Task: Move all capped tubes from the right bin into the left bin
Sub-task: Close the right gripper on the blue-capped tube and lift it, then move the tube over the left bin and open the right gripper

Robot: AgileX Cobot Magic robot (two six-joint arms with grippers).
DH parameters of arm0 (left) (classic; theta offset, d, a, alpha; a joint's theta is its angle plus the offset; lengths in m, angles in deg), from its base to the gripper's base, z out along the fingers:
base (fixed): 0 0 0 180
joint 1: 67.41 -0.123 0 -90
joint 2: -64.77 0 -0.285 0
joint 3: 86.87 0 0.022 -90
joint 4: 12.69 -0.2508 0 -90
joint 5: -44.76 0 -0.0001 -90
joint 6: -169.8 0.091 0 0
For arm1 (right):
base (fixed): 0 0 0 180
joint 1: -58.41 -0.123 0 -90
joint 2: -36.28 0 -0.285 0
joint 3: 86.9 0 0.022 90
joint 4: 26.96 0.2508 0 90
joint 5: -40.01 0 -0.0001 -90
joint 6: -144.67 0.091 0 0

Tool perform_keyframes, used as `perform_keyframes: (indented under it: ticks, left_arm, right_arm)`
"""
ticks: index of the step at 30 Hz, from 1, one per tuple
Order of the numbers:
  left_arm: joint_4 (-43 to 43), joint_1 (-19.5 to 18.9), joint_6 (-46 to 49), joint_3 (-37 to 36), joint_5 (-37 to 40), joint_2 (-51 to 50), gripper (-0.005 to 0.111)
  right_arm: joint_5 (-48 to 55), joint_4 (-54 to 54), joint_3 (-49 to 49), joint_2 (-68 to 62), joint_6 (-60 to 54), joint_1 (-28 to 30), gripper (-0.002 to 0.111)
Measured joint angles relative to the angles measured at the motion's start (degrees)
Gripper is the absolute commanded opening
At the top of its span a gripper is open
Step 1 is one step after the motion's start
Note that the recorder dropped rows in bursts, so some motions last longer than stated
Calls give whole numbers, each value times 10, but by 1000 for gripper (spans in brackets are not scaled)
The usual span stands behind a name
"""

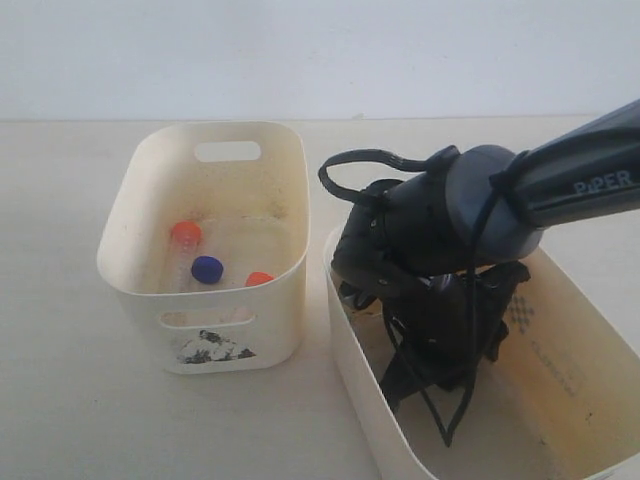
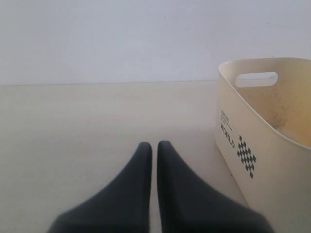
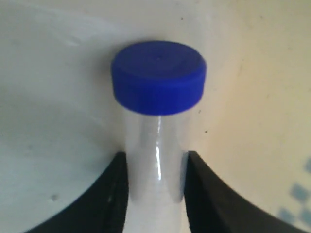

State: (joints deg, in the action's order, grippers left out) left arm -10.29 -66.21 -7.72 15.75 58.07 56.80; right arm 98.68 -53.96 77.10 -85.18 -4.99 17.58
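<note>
Right arm (image 1: 560,190): it reaches down into the right bin (image 1: 362,395). From the exterior view your wrist hides the tool tip and what it carries.

Right tool (image 3: 155,158): clamped on a blue-capped tube (image 3: 156,141). Both black fingers (image 3: 109,194) press the clear body just below the cap, one on each side, no gap showing. The tube is inside the right bin, close to its cream inner wall. Part of that wall's dotted print shows blurred at the edge of the wrist view. You cannot tell whether the tube's foot touches the bin floor.

Left bin (image 1: 280,310): stands on the desk (image 1: 80,400) just beside the right bin, apart from it. Its torn sticker (image 1: 213,348) faces the exterior camera.

Outside the right bin, lying in the left bin:
- orange-capped tube (image 1: 186,234)
- second blue-capped tube (image 1: 207,269)
- second orange-capped tube (image 1: 259,279)

Their clear bodies are hard to make out; the caps are plain.

Left tool (image 2: 154,145): fingers together, only a thin slit between them, nothing held. It hangs over bare desk. A cream bin with WORLD lettering (image 2: 262,160) and a checkered diamond stands ahead of it. You cannot tell from that view whether this is the right bin.
</note>
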Motion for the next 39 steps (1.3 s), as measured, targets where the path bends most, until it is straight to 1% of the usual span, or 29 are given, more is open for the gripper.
perform_keyframes:
  ticks: [5,10,19,24,28,32,35,39]
  left_arm:
    - [0,0,0,0,0,0,4]
    - [0,0,0,0,0,0,4]
    - [0,0,0,0,0,0,4]
    - [0,0,0,0,0,0,4]
    - [0,0,0,0,0,0,4]
    - [0,0,0,0,0,0,4]
    - [0,0,0,0,0,0,4]
    - [0,0,0,0,0,0,4]
  right_arm:
    - [12,-10,0,2,-4,0,0]
    - [10,-4,-10,39,-8,1,0]
    - [35,-5,-11,228,-8,1,0]
    - [12,-3,-11,337,-8,1,0]
    - [-69,27,-11,427,-8,2,0]
    - [-216,87,-12,490,-8,2,0]
    - [-329,120,-12,507,-21,2,0]
    - [-440,129,-12,491,-33,2,0]
